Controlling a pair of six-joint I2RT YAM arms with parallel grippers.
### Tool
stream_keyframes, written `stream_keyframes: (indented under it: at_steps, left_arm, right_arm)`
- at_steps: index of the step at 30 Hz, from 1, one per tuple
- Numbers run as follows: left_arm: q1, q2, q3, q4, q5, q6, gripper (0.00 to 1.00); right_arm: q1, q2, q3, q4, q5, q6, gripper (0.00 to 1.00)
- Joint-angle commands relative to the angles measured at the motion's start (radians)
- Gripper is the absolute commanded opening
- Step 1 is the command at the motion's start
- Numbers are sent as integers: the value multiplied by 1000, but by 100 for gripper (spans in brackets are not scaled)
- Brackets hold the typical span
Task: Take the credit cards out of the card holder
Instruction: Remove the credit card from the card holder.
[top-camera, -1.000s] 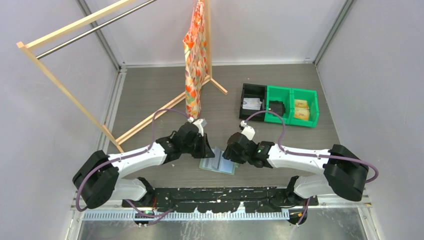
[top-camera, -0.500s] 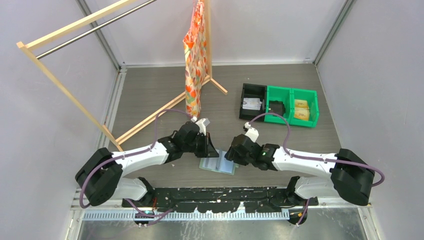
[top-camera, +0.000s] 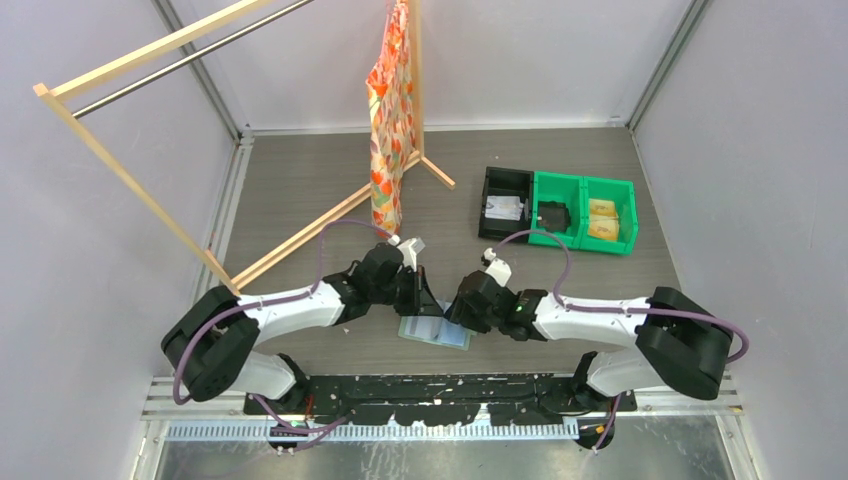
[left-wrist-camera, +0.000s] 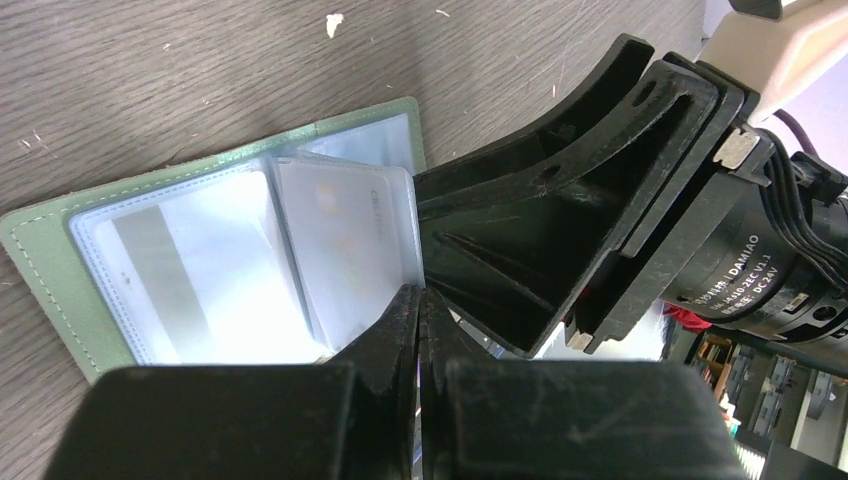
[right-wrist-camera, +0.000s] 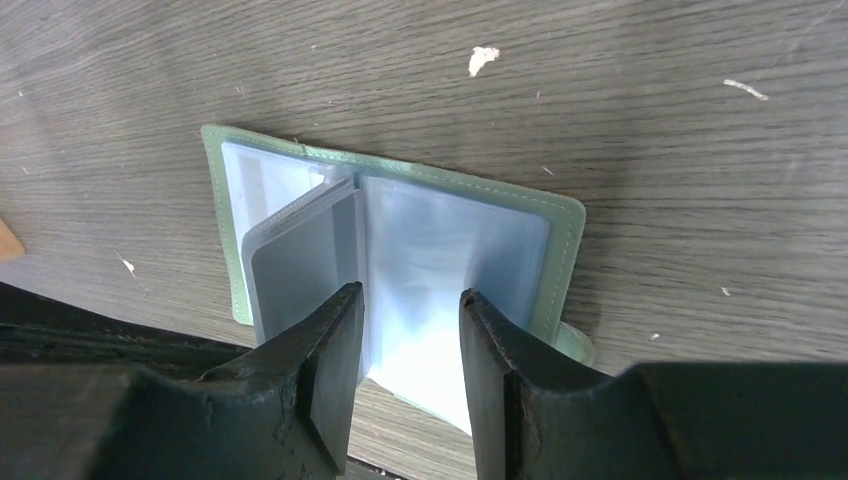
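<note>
The card holder (top-camera: 436, 331) lies open on the table (right-wrist-camera: 650, 100) between both arms, sleeves upward. The right gripper (right-wrist-camera: 410, 345) has its jaws apart over the centre sleeve, probably to pin it. The left gripper (left-wrist-camera: 420, 312) has its jaws closed against the edge of a sleeved card (left-wrist-camera: 350, 240), grip on it unconfirmed.

A wooden clothes rack (top-camera: 130, 180) stands on the brown table (top-camera: 300, 180), with a grey metal bar (top-camera: 190, 58) across its top. An orange cloth with a leaf pattern (top-camera: 388, 120) hangs from it. To the right sit a black bin (top-camera: 507, 176) and two green bins (top-camera: 584, 180), all touching in a row. The black bin holds something white (top-camera: 504, 208). The far right bin holds yellow things (top-camera: 602, 218). A small white crumb (right-wrist-camera: 484, 58) lies on the table.
</note>
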Motion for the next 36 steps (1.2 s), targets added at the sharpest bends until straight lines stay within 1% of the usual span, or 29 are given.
stream_keyframes:
  at_steps: [1, 7, 14, 20, 26, 29, 33, 36]
  left_arm:
    - [-5, 17, 0, 41, 22, 1, 1]
    - [-5, 16, 3, 24, 8, 9, 1]
    - [-5, 13, 9, -9, -10, 33, 1]
    - [-5, 3, 21, -19, -8, 42, 1]
    - [-5, -9, 28, -40, -13, 55, 1]
    - [-5, -2, 29, -32, 0, 55, 0]
    - [-5, 23, 35, -16, 22, 51, 1]
    - [-5, 33, 34, -2, 29, 44, 1]
  right_arm:
    - [-3, 19, -19, 40, 0, 17, 45]
    - [-4, -2, -59, 34, 22, 52, 45]
    - [-6, -111, -118, 17, 52, 80, 46]
    - [-6, -158, -156, 18, 65, 98, 46]
    - [-6, -228, -190, 67, 72, 97, 46]
    - [-6, -280, -210, 106, 72, 83, 48]
    - [-6, -338, -234, 188, 45, 34, 52]
    - [-7, -354, -231, 211, 8, -10, 53]
